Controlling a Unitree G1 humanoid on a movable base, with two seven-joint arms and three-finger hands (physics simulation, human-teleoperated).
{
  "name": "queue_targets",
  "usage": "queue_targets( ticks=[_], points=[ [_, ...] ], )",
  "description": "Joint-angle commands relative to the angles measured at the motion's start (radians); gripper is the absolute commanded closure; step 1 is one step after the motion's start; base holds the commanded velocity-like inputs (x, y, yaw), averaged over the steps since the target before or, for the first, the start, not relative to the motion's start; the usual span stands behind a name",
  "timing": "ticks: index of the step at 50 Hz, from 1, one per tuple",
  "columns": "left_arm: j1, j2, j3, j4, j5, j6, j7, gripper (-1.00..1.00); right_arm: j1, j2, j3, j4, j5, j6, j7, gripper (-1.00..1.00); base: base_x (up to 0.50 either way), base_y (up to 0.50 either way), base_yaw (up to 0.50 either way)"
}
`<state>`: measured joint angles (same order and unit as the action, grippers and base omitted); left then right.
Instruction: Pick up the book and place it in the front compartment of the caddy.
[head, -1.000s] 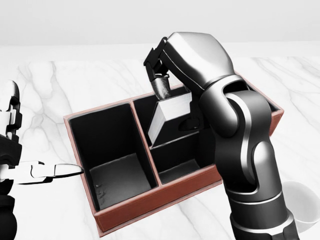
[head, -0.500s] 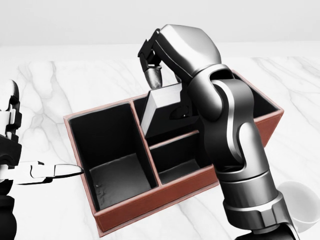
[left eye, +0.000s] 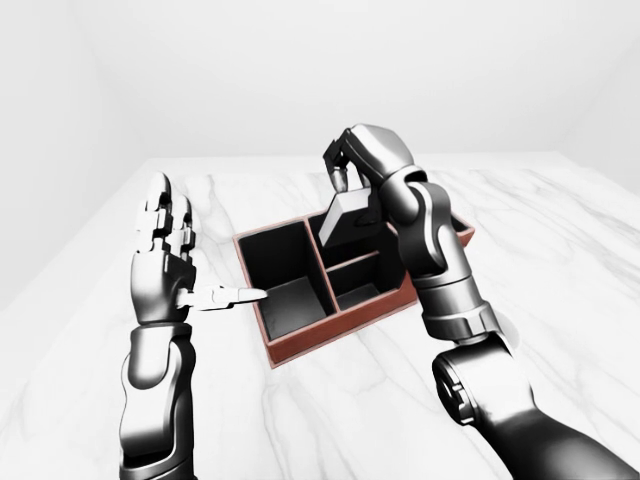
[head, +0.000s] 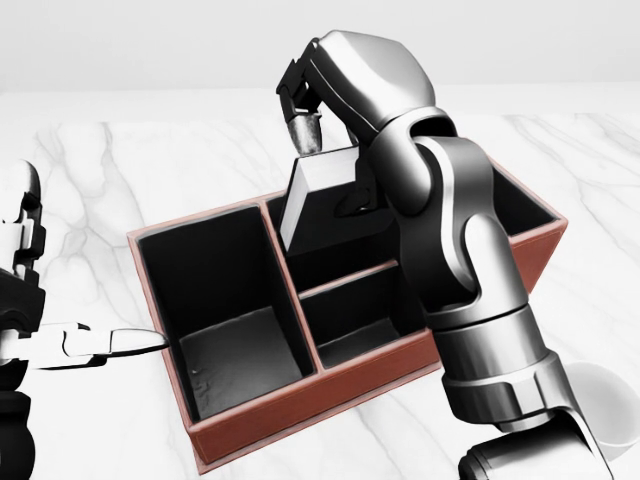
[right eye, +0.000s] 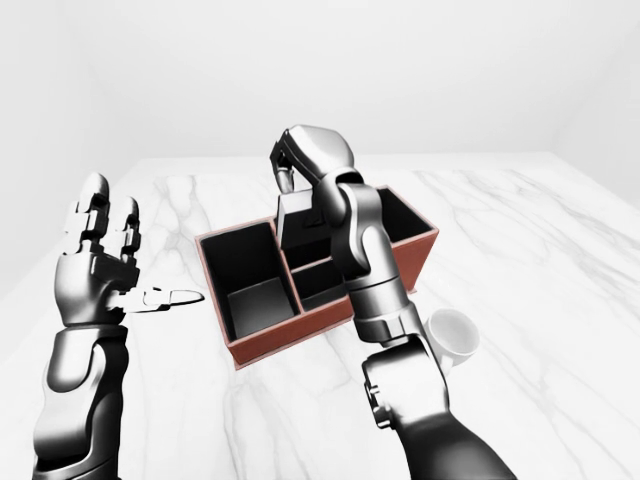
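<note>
Now the book (head: 318, 195), pinched by the right hand (head: 312, 108), has been lifted and shifted leftward above the caddy (head: 300, 420); lowering remains undone. The left hand (left eye: 165, 262) is held spread.

The metallic three-fingered right hand (head: 308, 100) rose and drifted toward the head view's left, carrying the pinched black hardcover book (head: 318, 192) higher above the red-walled, black-lined caddy (head: 300, 405), its tilt easing.
</note>
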<state>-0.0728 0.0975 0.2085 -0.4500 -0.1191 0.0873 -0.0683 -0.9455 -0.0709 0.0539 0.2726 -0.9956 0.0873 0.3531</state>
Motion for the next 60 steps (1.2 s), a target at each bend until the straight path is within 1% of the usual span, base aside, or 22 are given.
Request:
queue_targets(
  ticks=[1, 7, 21, 36, 51, 53, 60],
  points=[
    [-0.001, -0.001, -0.001, 0.006, 0.001, 0.000, 0.000, -1.00, -0.039, -0.004, -0.004, 0.045, -0.014, 0.000, -0.050, 1.00, 0.00, 0.00, 0.00],
    [0.000, -0.001, -0.001, -0.001, 0.000, 0.000, 0.000, -1.00, -0.044, -0.001, -0.003, 0.069, -0.015, 0.000, -0.064, 1.00, 0.00, 0.00, 0.00],
    [-0.005, 0.000, -0.002, 0.023, 0.001, 0.000, 0.001, -1.00, -0.059, 0.001, 0.003, 0.181, -0.026, 0.000, -0.141, 1.00, 0.00, 0.00, 0.00],
    [-0.004, 0.002, 0.001, 0.014, -0.002, 0.000, 0.001, -1.00, -0.074, 0.010, 0.010, 0.268, -0.036, 0.000, -0.186, 1.00, 0.00, 0.00, 0.00],
    [-0.023, 0.016, 0.023, 0.016, -0.019, 0.000, 0.006, -1.00, -0.106, 0.011, 0.016, 0.394, -0.040, -0.042, -0.252, 1.00, 0.00, 0.00, 0.00],
    [-0.023, 0.016, 0.022, 0.019, -0.019, 0.000, 0.007, -1.00, -0.115, 0.010, 0.016, 0.422, -0.040, -0.052, -0.267, 1.00, 0.00, 0.00, 0.00],
    [-0.021, 0.015, 0.018, 0.023, -0.017, 0.000, 0.008, -1.00, -0.127, 0.008, 0.016, 0.460, -0.040, -0.065, -0.286, 1.00, 0.00, 0.00, 0.00]
  ],
)
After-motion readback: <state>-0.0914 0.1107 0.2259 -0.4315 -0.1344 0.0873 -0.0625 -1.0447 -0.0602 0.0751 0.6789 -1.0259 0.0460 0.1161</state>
